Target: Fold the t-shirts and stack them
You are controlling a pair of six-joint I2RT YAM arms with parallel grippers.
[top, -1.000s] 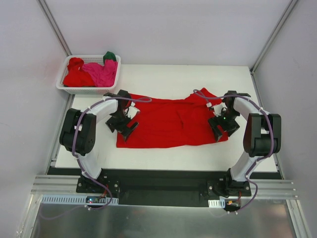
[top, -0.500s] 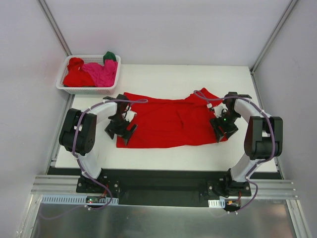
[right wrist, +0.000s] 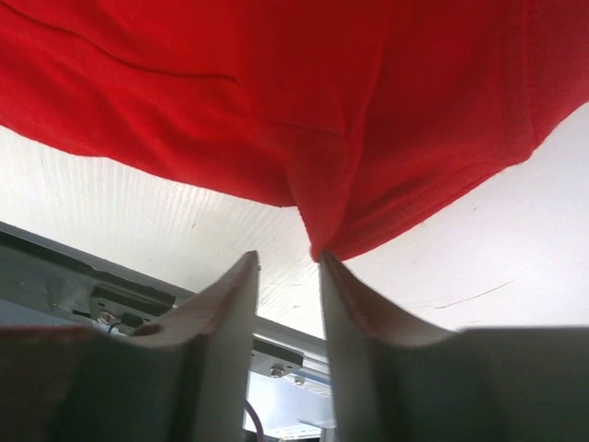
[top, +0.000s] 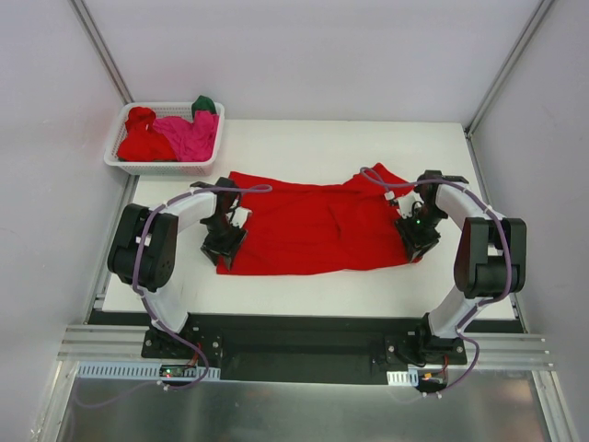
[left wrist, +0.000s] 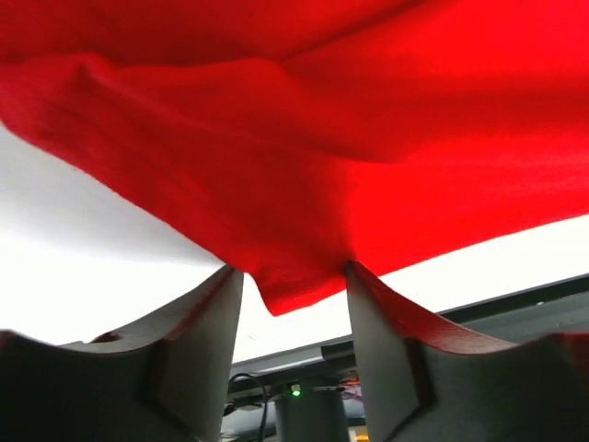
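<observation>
A bright red t-shirt lies spread flat on the white table. My left gripper is down at its near left corner. In the left wrist view the shirt hangs a small fold between the parted fingers of the left gripper. My right gripper is at the near right corner. In the right wrist view the shirt's hem touches one fingertip of the right gripper, and a narrow gap shows between the jaws.
A white lattice basket stands at the far left corner, holding a red shirt, a magenta-pink one and a dark green one. The table's near edge and the black base rail lie just below the shirt.
Both grippers have stayed at the shirt's near corners and their jaws have narrowed from wide open. The shirt has barely shifted.
</observation>
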